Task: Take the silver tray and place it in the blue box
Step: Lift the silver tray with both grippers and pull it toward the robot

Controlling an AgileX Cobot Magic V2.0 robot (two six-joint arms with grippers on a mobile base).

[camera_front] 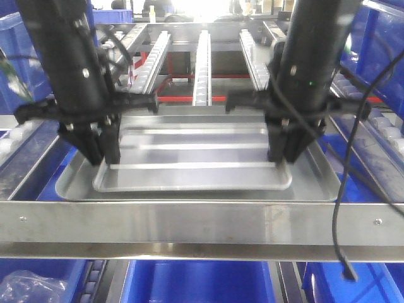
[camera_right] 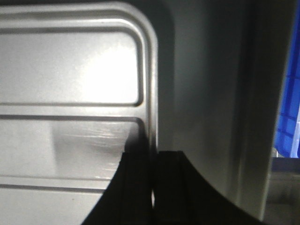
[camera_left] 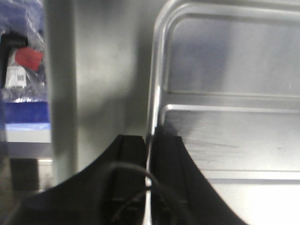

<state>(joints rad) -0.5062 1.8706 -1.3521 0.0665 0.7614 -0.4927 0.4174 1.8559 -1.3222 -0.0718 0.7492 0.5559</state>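
Note:
The silver tray (camera_front: 189, 173) lies across the metal shelf, its stepped centre panel facing up. My left gripper (camera_front: 104, 158) is shut on its left rim, and in the left wrist view the thin rim (camera_left: 154, 93) runs straight between the black fingers (camera_left: 129, 154). My right gripper (camera_front: 281, 158) is shut on the right rim. The right wrist view has that rim (camera_right: 152, 93) pinched between my right gripper (camera_right: 153, 152)'s closed jaws. The blue box (camera_front: 202, 281) shows below the shelf's front rail, open side up.
A larger silver tray (camera_front: 319, 186) lies under the held one. A steel front rail (camera_front: 202, 222) crosses the near edge. Roller rails (camera_front: 202, 63) run behind. Blue crates (camera_front: 379, 44) stand at both sides. A black cable (camera_front: 341, 208) hangs at right. A plastic bag (camera_left: 23, 61) lies left.

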